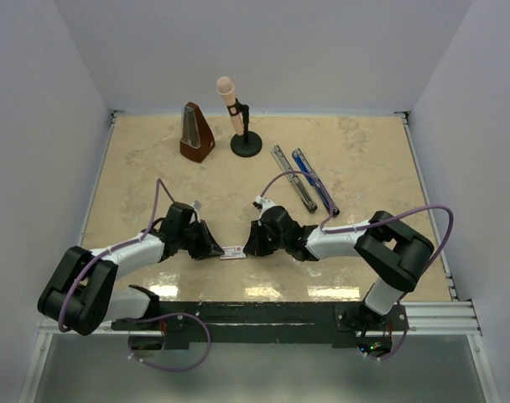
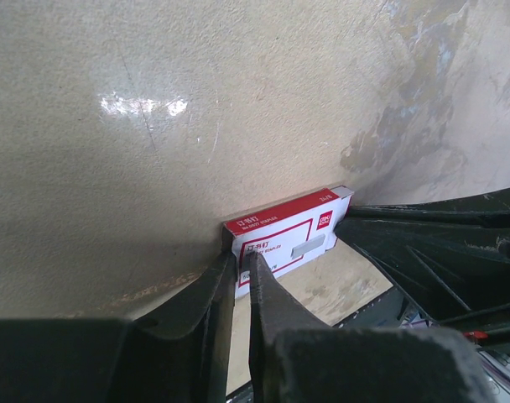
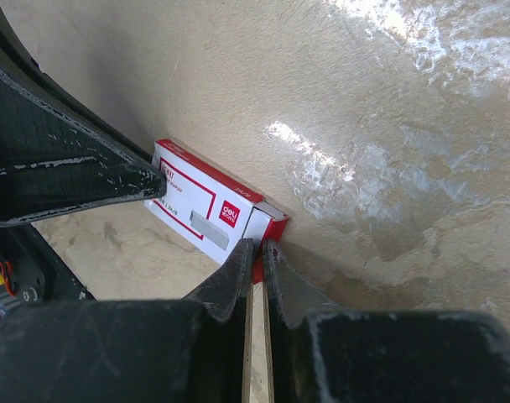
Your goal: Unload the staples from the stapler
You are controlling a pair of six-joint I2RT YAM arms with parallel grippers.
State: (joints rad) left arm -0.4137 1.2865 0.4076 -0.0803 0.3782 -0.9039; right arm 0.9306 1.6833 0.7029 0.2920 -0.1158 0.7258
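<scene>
Two long strips, one silvery and one blue, lie side by side on the table behind my right arm. No staples are in view. A small white box with red print (image 1: 232, 251) lies between my two grippers near the front. My left gripper (image 1: 219, 250) is shut on the box's left end (image 2: 293, 231), the tips (image 2: 242, 262) pinching its corner. My right gripper (image 1: 247, 248) is shut on the flap at the box's other end (image 3: 196, 201); its tips (image 3: 257, 245) meet there with red card between them.
A brown metronome (image 1: 196, 134) and a pink microphone on a black stand (image 1: 236, 113) stand at the back of the table. In each wrist view the other gripper's black fingers (image 2: 431, 243) (image 3: 70, 176) sit close across the box.
</scene>
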